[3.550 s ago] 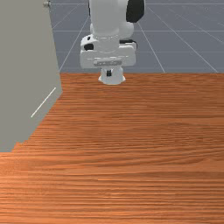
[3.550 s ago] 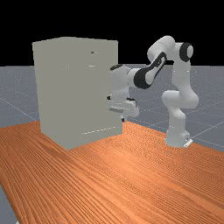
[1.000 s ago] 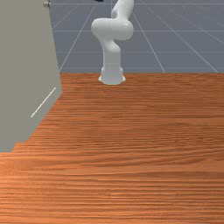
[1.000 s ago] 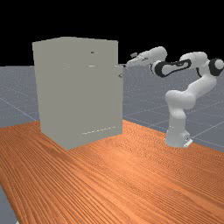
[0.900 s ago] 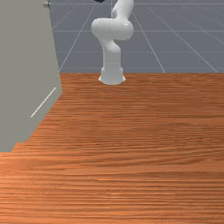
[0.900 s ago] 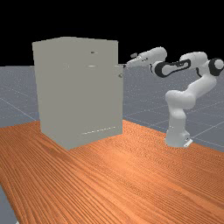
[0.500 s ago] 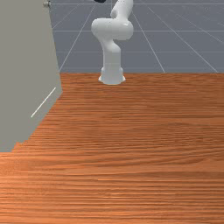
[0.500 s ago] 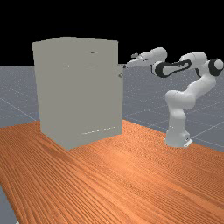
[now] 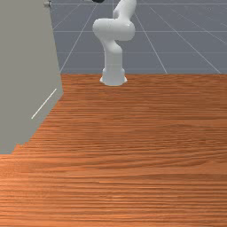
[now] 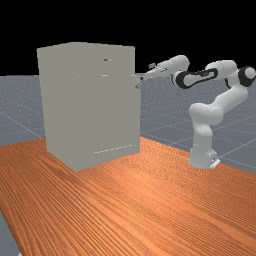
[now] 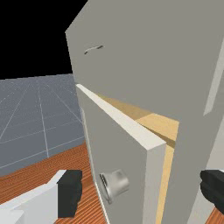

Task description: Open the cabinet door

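In the far view my gripper (image 10: 143, 77) is at the cabinet's right side, just above the round knob (image 10: 138, 86). The grey cabinet (image 10: 85, 105) stands on the table. In the wrist view the cabinet door (image 11: 118, 144) is ajar, with light wood showing behind its top edge. Its metal knob (image 11: 114, 183) and free edge lie between the wide-apart fingers of my gripper (image 11: 141, 191), which is open. Neither finger visibly touches the door. The front view has the knob (image 9: 48, 4) near its top left.
A slim bar handle (image 11: 93, 49) sits on the cabinet front above the door. The wooden table (image 10: 150, 200) extends around the cabinet's foot, and the arm's base (image 10: 202, 157) stands on it at the far view's right.
Since the earliest frames my hand has risen from low beside the cabinet to about knob height. Over the last half second it has shifted slightly toward the cabinet. The door looks unmoved.
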Motion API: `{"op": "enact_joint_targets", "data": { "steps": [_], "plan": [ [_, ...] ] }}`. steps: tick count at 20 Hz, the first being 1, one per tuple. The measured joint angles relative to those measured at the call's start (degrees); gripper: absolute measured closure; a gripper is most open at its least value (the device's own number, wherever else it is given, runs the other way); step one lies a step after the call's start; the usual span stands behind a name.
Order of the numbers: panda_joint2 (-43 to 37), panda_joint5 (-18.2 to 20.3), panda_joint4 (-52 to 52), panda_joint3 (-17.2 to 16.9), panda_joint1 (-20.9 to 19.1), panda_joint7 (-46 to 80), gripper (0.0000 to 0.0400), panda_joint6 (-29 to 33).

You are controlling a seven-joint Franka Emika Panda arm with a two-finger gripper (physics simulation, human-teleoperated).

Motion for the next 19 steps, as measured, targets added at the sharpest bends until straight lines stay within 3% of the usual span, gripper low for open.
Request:
{"op": "enact_joint_targets", "data": {
  "steps": [4,8,15,19],
  "plan": [
    [7.9,-0.2,3.2,-0.3,0.1,0.5,0.0,4.7],
    [9.3,-0.4,2.3,1.7,1.3,1.1,0.0,5.1],
    [6.1,2.6,-0.7,17.0,-1.0,12.6,0.0,2.7],
    [7.6,8.9,0.6,32.8,-1.4,21.8,0.0,3.4]
  ]
}}
